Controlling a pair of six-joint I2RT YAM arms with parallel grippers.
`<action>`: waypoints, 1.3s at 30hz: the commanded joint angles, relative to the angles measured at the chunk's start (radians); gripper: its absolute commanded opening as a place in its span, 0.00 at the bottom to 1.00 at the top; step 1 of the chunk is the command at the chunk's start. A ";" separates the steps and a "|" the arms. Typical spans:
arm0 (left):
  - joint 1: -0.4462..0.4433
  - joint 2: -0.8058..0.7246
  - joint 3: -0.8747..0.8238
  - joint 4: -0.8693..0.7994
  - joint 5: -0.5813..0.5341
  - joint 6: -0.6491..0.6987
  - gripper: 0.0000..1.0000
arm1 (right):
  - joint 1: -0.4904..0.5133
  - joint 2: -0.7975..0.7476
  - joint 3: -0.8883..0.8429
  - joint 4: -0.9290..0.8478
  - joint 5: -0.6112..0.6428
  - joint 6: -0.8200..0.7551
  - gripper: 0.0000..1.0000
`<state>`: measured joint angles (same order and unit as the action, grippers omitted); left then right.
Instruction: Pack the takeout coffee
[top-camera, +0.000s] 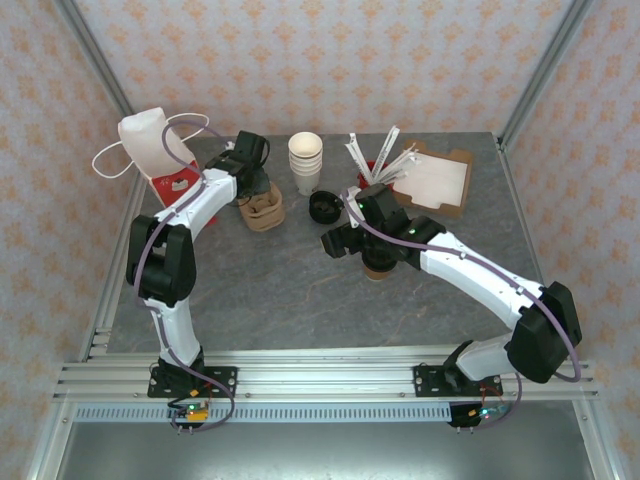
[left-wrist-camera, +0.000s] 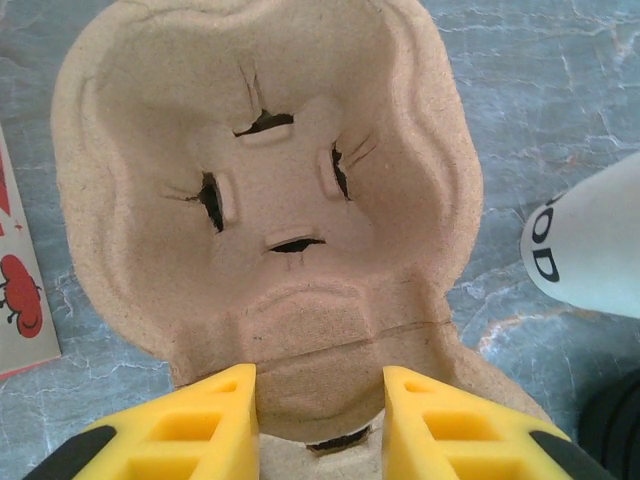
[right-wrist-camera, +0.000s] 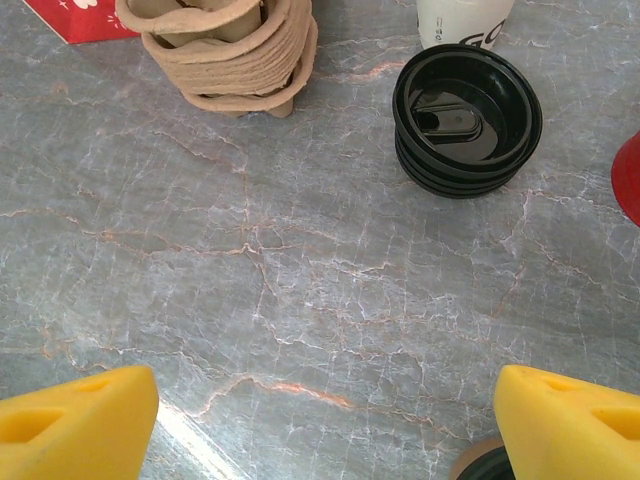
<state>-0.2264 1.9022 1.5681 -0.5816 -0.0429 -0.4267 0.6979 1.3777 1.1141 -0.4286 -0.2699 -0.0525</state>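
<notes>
The takeout coffee (top-camera: 378, 270), a tan cup, stands mid-table, mostly hidden under my right arm; its black lid and tan rim (right-wrist-camera: 485, 466) peek in at the bottom of the right wrist view, beside the right finger. My right gripper (top-camera: 335, 243) (right-wrist-camera: 320, 400) hovers open over bare table just left of the cup, holding nothing. My left gripper (top-camera: 250, 186) (left-wrist-camera: 320, 400) is down on the stack of brown pulp cup carriers (top-camera: 265, 211) (left-wrist-camera: 265, 200), its yellow fingers pressed against either side of the top carrier's middle ridge. The red-and-white bag (top-camera: 155, 150) stands at the back left.
A stack of lidless cream cups (top-camera: 306, 162) (right-wrist-camera: 462, 18) and a pile of loose black lids (top-camera: 325, 207) (right-wrist-camera: 467, 120) sit behind the right gripper. A brown tray (top-camera: 440, 180) with napkins is at the back right, with straws in a red cup beside it. The carrier stack (right-wrist-camera: 225, 50) stands left of the lids.
</notes>
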 joint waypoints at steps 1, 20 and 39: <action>0.004 -0.050 0.003 -0.041 0.015 0.053 0.31 | 0.006 0.004 -0.004 0.008 0.009 0.011 0.88; -0.317 -0.488 -0.250 -0.105 -0.175 -0.068 0.32 | -0.101 -0.106 0.057 -0.079 0.234 0.138 0.89; -0.852 -0.204 -0.391 0.029 -0.286 -0.438 0.35 | -0.253 -0.294 -0.008 -0.210 0.378 0.163 0.90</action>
<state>-1.0752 1.6752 1.1412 -0.5716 -0.2707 -0.8238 0.4480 1.1030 1.1320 -0.5964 0.0868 0.0944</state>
